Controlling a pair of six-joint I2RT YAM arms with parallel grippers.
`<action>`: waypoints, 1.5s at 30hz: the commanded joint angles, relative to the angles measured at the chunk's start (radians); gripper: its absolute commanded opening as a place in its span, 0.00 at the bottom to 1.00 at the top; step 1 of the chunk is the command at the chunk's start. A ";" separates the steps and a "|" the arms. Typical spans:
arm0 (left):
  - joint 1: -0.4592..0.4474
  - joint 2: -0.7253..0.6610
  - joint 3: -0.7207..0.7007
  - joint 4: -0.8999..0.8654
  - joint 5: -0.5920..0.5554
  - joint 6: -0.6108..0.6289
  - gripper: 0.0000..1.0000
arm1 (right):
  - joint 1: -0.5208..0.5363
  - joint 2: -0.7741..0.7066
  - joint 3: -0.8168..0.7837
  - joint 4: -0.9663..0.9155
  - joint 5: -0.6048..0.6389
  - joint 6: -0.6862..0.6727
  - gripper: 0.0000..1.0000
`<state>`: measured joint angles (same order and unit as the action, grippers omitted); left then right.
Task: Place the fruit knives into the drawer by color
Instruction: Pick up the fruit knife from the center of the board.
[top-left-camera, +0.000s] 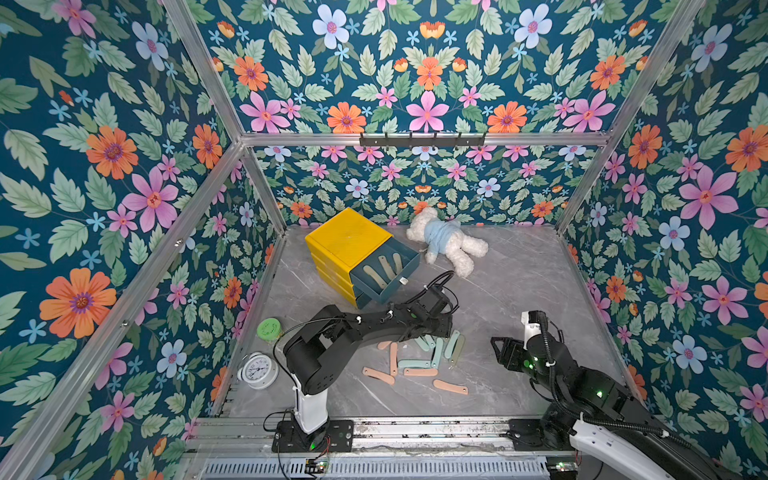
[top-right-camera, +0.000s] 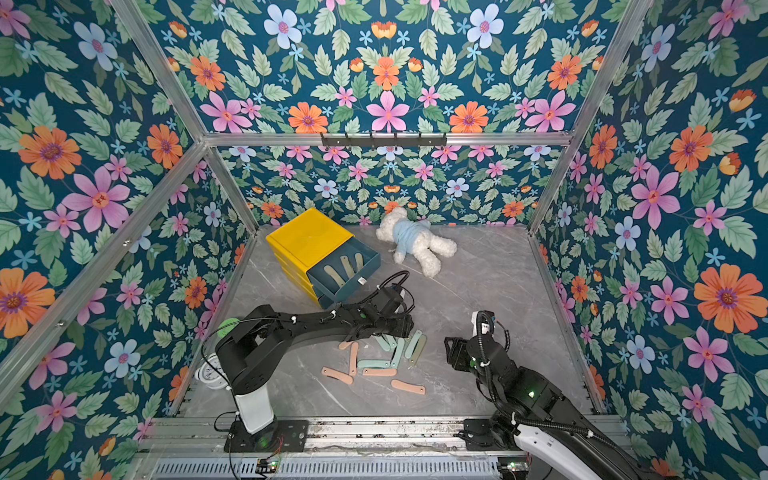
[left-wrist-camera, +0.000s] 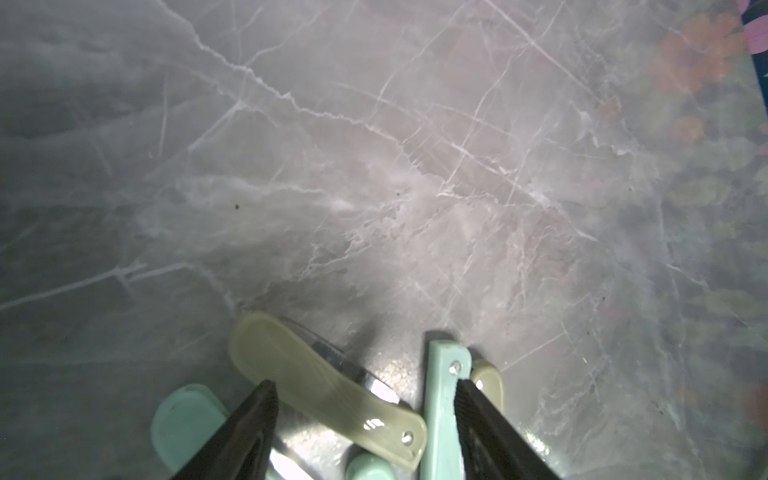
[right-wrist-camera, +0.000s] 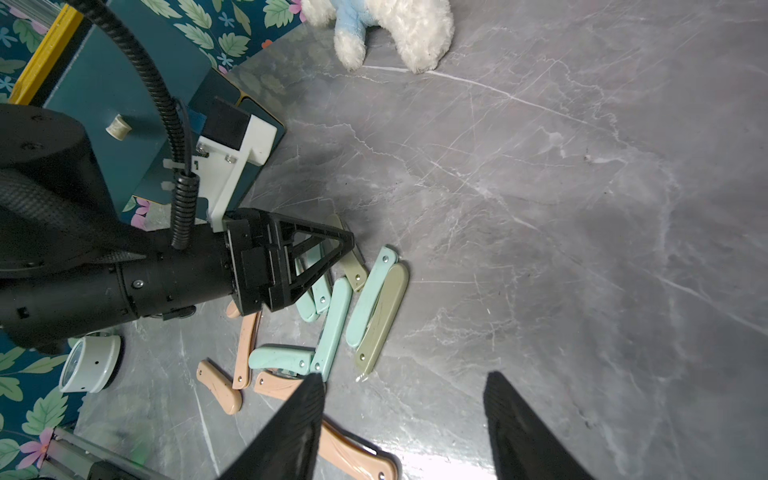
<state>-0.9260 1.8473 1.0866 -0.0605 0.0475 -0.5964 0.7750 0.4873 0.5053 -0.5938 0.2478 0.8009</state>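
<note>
Pink (top-left-camera: 378, 376), teal (top-left-camera: 413, 363) and olive (top-left-camera: 457, 351) fruit knives lie heaped on the marble table at front centre. The teal drawer (top-left-camera: 386, 293) sticks out open from the yellow cabinet (top-left-camera: 349, 241), with three olive knives lying in it. My left gripper (left-wrist-camera: 363, 384) is down in the far end of the heap. Its fingers stand apart around an olive knife (left-wrist-camera: 299, 370) lying slantwise, with a teal knife (left-wrist-camera: 440, 399) on edge against one finger. My right gripper (right-wrist-camera: 404, 377) hovers open and empty to the right of the heap, near a pink knife (right-wrist-camera: 357, 457).
A white teddy bear in blue (top-left-camera: 446, 243) lies at the back, right of the cabinet. A white alarm clock (top-left-camera: 257, 370) and a green round lid (top-left-camera: 269, 329) sit by the left wall. Floral walls enclose the table on three sides.
</note>
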 joint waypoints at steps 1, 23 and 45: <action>0.003 0.011 0.005 -0.027 -0.017 -0.019 0.71 | 0.001 -0.010 -0.003 -0.019 0.028 0.011 0.64; -0.033 0.187 0.244 -0.253 -0.118 0.170 0.49 | 0.000 -0.044 0.003 -0.041 0.038 0.001 0.64; -0.062 0.265 0.279 -0.356 -0.169 0.218 0.42 | 0.000 -0.042 0.013 -0.036 0.027 -0.003 0.63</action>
<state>-0.9924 2.0888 1.3830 -0.2924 -0.1646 -0.3904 0.7750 0.4465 0.5087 -0.6312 0.2718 0.7998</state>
